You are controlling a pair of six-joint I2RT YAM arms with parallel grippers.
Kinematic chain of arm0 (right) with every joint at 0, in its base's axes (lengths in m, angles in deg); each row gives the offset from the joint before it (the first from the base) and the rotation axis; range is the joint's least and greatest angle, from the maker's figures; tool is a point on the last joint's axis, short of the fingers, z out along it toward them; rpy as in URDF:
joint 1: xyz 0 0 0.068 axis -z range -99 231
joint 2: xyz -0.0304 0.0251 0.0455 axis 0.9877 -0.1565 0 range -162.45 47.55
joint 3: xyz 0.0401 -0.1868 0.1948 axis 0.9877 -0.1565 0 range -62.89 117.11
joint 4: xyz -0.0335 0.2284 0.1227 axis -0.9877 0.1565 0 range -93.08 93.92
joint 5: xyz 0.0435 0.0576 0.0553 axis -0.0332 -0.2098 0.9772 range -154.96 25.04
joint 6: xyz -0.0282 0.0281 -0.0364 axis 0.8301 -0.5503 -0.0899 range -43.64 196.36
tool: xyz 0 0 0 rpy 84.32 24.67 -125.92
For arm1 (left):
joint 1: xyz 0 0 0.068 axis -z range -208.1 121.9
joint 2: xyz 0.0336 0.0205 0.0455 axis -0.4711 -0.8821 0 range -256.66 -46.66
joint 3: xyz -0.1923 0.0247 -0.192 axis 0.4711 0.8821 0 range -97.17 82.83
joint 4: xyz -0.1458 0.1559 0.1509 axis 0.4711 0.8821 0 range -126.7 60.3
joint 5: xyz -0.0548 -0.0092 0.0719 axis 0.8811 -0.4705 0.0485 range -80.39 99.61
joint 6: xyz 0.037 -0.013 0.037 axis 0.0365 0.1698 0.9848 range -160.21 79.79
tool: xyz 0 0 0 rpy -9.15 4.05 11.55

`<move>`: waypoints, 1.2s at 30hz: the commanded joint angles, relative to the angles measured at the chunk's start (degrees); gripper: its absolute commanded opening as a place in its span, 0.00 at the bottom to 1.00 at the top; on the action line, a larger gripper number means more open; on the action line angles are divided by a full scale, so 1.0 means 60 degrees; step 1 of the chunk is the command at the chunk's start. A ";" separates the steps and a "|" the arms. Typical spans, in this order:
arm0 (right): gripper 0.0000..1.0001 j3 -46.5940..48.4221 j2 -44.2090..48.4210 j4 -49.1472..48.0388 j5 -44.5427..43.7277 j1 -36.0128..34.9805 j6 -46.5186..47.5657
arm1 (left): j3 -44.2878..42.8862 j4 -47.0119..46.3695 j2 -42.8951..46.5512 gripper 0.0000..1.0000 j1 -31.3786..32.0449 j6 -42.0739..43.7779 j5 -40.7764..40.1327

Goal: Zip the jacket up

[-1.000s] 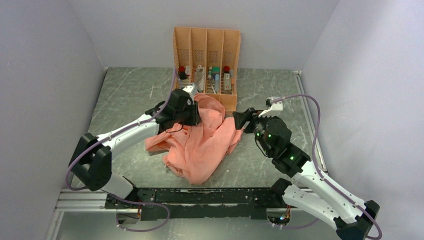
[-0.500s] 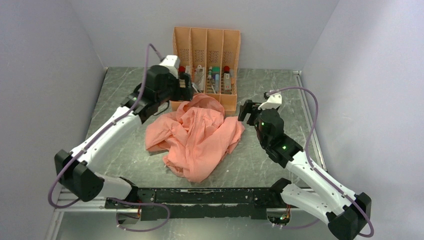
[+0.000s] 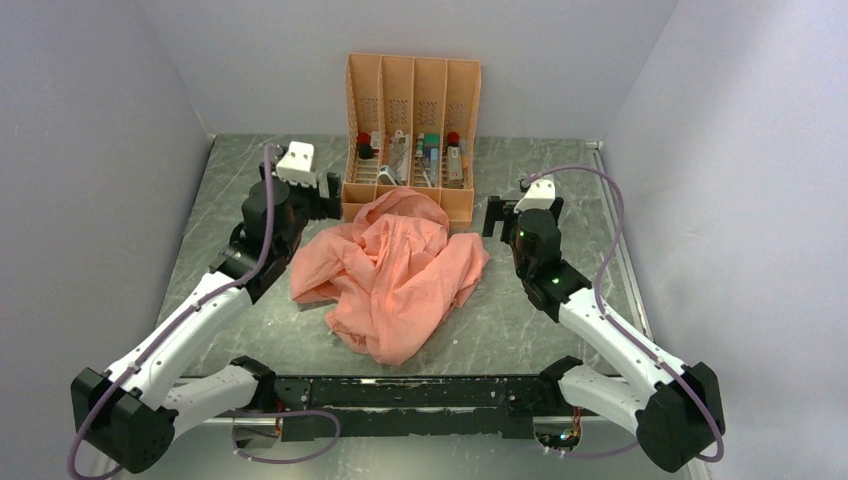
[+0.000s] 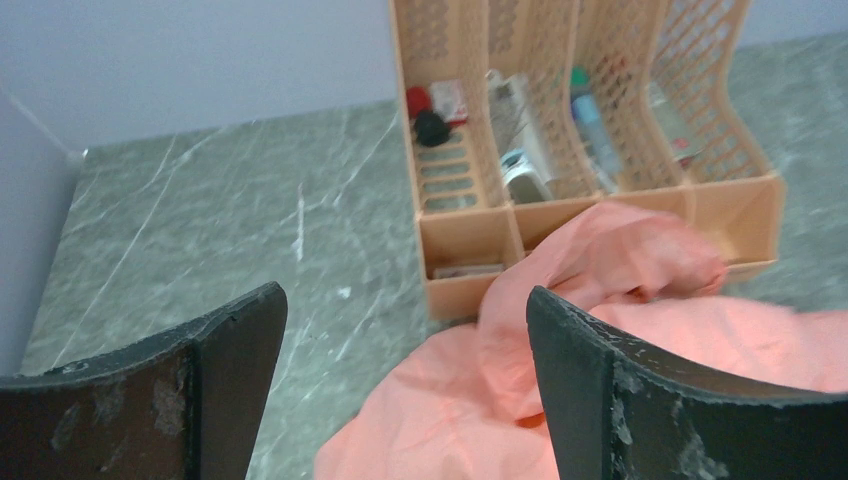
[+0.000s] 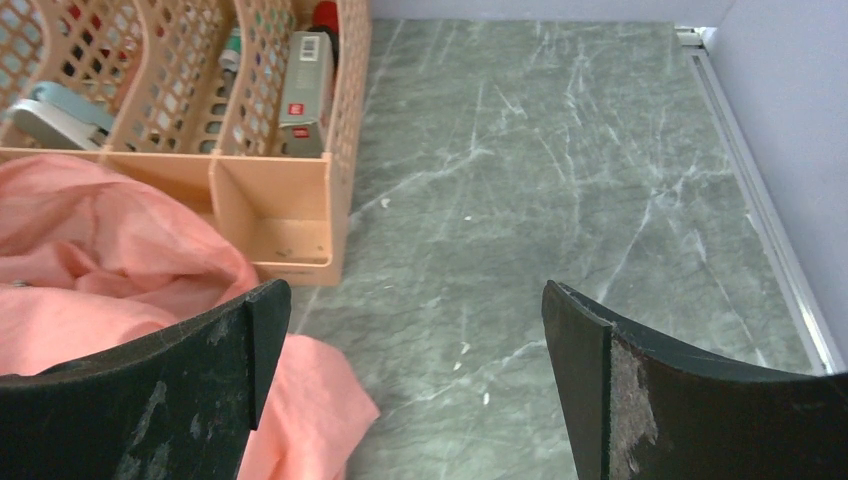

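Observation:
The salmon-pink jacket (image 3: 392, 272) lies crumpled in a heap mid-table, its far edge against the front of the orange rack. No zipper shows in its folds. My left gripper (image 3: 328, 192) hovers open just left of the heap's far end, apart from it. In the left wrist view the jacket (image 4: 600, 350) fills the lower right, and nothing sits in the left gripper (image 4: 405, 330). My right gripper (image 3: 503, 212) stands open just right of the heap. In the right wrist view the jacket (image 5: 100, 270) lies at the left, and the right gripper (image 5: 415, 320) is over bare table.
An orange perforated four-slot rack (image 3: 412, 95) with small items stands at the back against the wall, touching the jacket. It also shows in the wrist views as the rack (image 4: 560, 120) and the rack (image 5: 280, 210). Walls close in on three sides. A metal rail (image 3: 625, 240) edges the table's right side.
Both grippers have opened and drawn away from the jacket. The left arm swung back and left. The right one shifted slightly outward. The cloth has settled a little by the rack.

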 commanded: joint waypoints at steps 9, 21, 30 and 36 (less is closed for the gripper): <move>0.99 -0.1951 -0.1800 -0.4744 0.0478 0.1850 0.1326 | 0.2690 -0.2921 -0.0996 0.93 -0.2523 -0.0173 0.1219; 0.99 -0.2921 -0.3519 -0.7265 0.0859 0.2609 0.0956 | 0.3657 -0.6543 -0.3648 0.93 -0.4139 0.0344 0.1717; 0.99 -0.3164 -0.4463 -0.8420 0.1445 0.2973 0.0863 | 0.3589 -0.7675 -0.5231 0.93 -0.5124 0.0587 0.3446; 0.99 -0.3557 -0.4997 -0.9457 0.1963 0.3253 0.0793 | 0.3619 -0.7674 -0.5193 0.93 -0.5273 0.0695 0.4257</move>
